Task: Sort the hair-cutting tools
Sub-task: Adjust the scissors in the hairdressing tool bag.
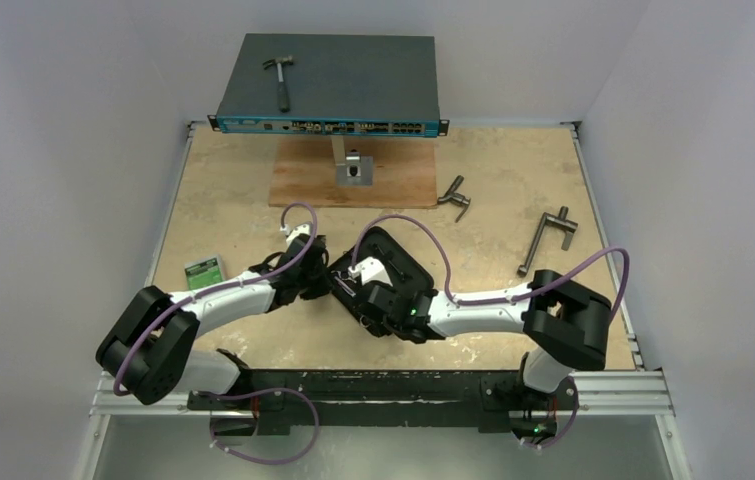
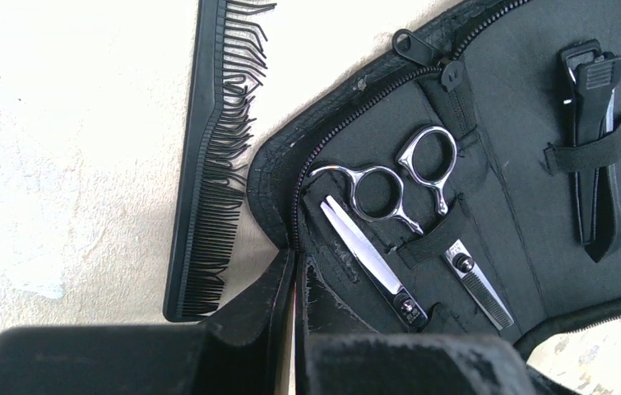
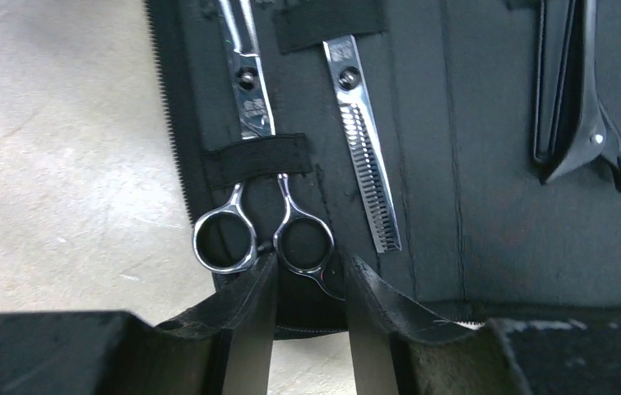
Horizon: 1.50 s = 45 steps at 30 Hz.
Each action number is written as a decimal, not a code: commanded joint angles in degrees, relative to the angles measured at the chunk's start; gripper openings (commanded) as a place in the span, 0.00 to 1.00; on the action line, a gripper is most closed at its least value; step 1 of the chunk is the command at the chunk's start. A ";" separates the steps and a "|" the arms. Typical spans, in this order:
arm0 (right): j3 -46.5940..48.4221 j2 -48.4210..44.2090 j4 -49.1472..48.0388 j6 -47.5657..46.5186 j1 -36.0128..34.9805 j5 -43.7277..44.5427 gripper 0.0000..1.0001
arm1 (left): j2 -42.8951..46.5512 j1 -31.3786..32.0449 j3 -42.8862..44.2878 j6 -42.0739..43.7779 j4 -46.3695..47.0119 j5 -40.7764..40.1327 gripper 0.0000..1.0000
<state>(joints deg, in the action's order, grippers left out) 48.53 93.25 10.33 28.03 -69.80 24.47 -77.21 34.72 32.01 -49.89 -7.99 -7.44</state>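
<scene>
A black zip case [image 2: 529, 99] lies open on the table, mostly under my arms in the top view [image 1: 400, 262]. Elastic straps hold both silver scissors in it: the straight pair [image 3: 249, 99] and the thinning pair [image 3: 366, 164], whose rings [image 2: 377, 193] show in the left wrist view. The black hair clip [image 2: 595, 181] sits under its own strap. The black comb [image 2: 208, 156] lies on the table beside the case. My left gripper [image 2: 294, 267] is shut on the case's zipper edge. My right gripper [image 3: 311, 267] is open, its fingers either side of one ring [image 3: 303, 244] of the straight pair.
A blue-grey box [image 1: 353, 70] at the back carries a hammer [image 1: 279, 78]. In front of it lies a wooden board [image 1: 303, 180] with a small metal bracket. Two grey T-handled tools [image 1: 456, 197] [image 1: 546, 240] lie to the right. A small green pack [image 1: 203, 270] lies to the left.
</scene>
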 commanded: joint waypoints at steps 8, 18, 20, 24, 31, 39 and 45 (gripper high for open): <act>1.88 0.25 9.63 2.98 4.33 3.32 0.38 | 0.47 -0.44 -1.07 1.96 -0.83 0.48 0.00; 0.73 -3.85 7.82 3.89 10.06 0.50 0.42 | 0.53 -0.47 -1.25 2.47 -0.16 0.95 0.00; 0.69 -3.89 7.28 4.12 10.44 -0.14 0.42 | 0.32 -0.49 -1.25 2.49 -0.01 1.05 0.00; -1.06 -7.54 4.73 4.22 10.47 -0.56 0.43 | 0.34 -0.59 -1.20 2.45 -0.05 1.10 0.00; -4.59 -14.72 1.71 7.86 13.62 0.59 0.53 | -0.06 -0.65 0.90 3.63 -0.73 1.45 0.00; -5.52 -16.89 -7.60 6.74 26.34 -1.97 0.65 | -1.08 -0.69 3.69 5.16 -1.59 1.87 0.00; -3.98 -11.85 -14.88 2.95 30.38 -7.18 0.69 | -2.65 -0.92 6.21 5.66 -2.87 2.68 0.00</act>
<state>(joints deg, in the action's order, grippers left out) 41.89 79.20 2.72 33.71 -40.40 21.37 -79.22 34.48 35.38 -45.82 -10.39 -5.41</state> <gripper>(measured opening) 0.679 0.007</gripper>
